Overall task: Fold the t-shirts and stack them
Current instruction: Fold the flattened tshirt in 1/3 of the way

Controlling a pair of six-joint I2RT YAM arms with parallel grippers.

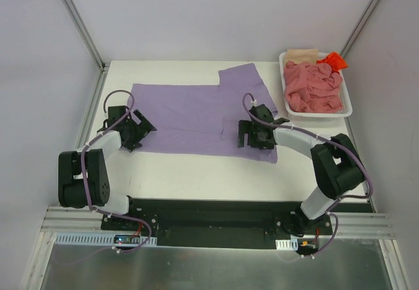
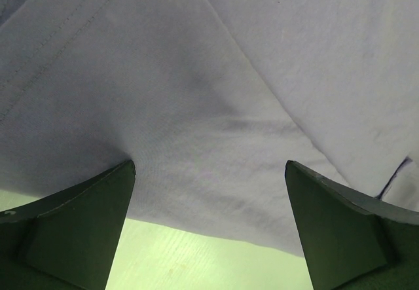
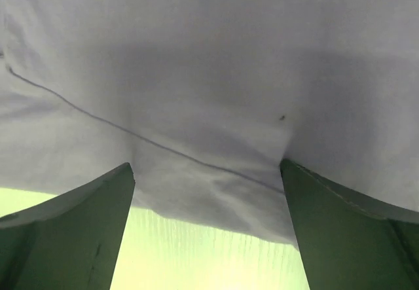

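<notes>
1. A white counter (image 1: pixel 196 172) carried the whole scene, with walls close on three sides.
2. A lavender t-shirt (image 1: pixel 190 116) lay spread flat across the middle of the counter, one sleeve pointing toward the far right. Its near hem ran between the two arms.
3. The left arm (image 1: pixel 82 172) reached in from the near left corner. The left jaws stood wide over the shirt's near left edge; from the wrist camera, the lavender cloth (image 2: pixel 196 74) and its hem filled the gap between the fingers, with bare counter just below.
4. The right arm (image 1: pixel 334 165) bent in from the near right. The right jaws also stood wide, set over the shirt's near right part, where a stitched seam crossed the cloth (image 3: pixel 209 54) between the fingers.
5. A white basket (image 1: pixel 317 114) sat at the far right corner, right beside the spread shirt.
6. A crumpled salmon-pink t-shirt (image 1: pixel 313 88) filled most of the basket.
7. A beige t-shirt (image 1: pixel 301 55) showed at the basket's far end.
8. An orange-red t-shirt (image 1: pixel 334 59) poked out just beside the beige one.
</notes>
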